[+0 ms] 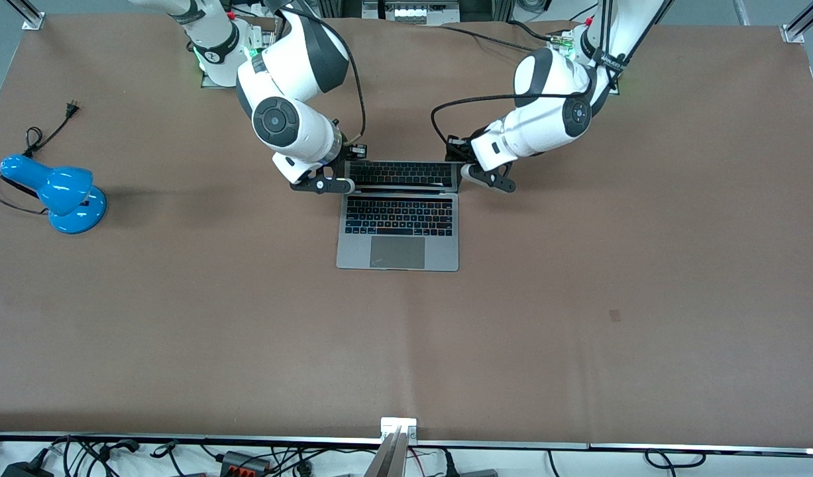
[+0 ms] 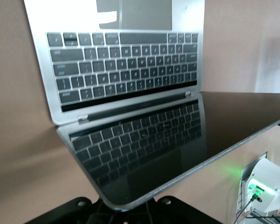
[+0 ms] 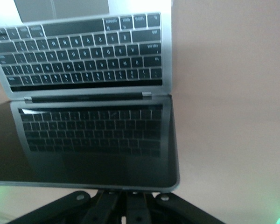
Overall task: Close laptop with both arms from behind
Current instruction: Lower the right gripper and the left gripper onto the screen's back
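The silver-grey laptop (image 1: 398, 232) lies open mid-table, its trackpad toward the front camera. Its dark screen (image 1: 401, 173) leans back from the keyboard. My right gripper (image 1: 326, 184) is shut and sits against the lid's top corner at the right arm's end. My left gripper (image 1: 480, 173) is shut and sits against the other top corner. In the left wrist view the screen (image 2: 177, 149) reflects the keys and its corner covers my left gripper (image 2: 126, 209). In the right wrist view the lid's edge (image 3: 107, 186) lies just over my right gripper (image 3: 128, 200).
A blue desk lamp (image 1: 61, 195) lies on the table toward the right arm's end, its black cord and plug (image 1: 71, 106) trailing toward the robots. The brown table (image 1: 578, 298) stretches from the laptop to the front edge.
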`<action>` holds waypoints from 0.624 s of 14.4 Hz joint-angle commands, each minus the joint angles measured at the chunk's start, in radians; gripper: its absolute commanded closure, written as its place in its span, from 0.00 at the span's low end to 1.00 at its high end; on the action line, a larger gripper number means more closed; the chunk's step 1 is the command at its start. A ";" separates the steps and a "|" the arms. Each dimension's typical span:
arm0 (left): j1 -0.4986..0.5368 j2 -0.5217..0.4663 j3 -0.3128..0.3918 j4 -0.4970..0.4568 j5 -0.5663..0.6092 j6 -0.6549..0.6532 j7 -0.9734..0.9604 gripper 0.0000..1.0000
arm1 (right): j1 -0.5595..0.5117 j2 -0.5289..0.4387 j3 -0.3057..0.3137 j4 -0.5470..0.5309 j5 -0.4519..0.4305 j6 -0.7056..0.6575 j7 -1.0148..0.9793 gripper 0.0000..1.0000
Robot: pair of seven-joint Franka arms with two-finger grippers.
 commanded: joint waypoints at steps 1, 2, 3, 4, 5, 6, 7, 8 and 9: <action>0.008 0.069 -0.008 0.063 -0.023 0.035 0.039 0.99 | -0.006 0.018 -0.003 0.028 0.020 0.031 0.010 1.00; 0.008 0.079 -0.007 0.076 -0.021 0.035 0.039 0.99 | -0.012 0.018 -0.004 0.029 0.018 0.042 0.010 1.00; 0.009 0.086 -0.007 0.084 -0.021 0.035 0.039 0.99 | -0.012 0.018 -0.006 0.029 0.017 0.059 0.007 1.00; 0.009 0.090 -0.004 0.095 -0.020 0.035 0.040 0.99 | -0.014 0.018 -0.007 0.031 0.014 0.077 0.007 1.00; 0.011 0.104 -0.001 0.107 -0.014 0.035 0.042 0.99 | -0.015 0.026 -0.007 0.031 0.011 0.098 0.007 1.00; 0.012 0.118 0.001 0.124 -0.014 0.035 0.056 0.99 | -0.015 0.033 -0.007 0.031 0.008 0.124 0.007 1.00; 0.017 0.132 0.002 0.129 -0.014 0.035 0.077 0.99 | -0.017 0.037 -0.007 0.029 0.008 0.144 0.007 1.00; 0.029 0.145 0.002 0.141 -0.014 0.035 0.094 0.99 | -0.018 0.049 -0.007 0.031 0.008 0.157 0.007 1.00; 0.041 0.158 0.002 0.149 -0.014 0.035 0.115 0.99 | -0.017 0.058 -0.007 0.031 0.006 0.177 0.007 1.00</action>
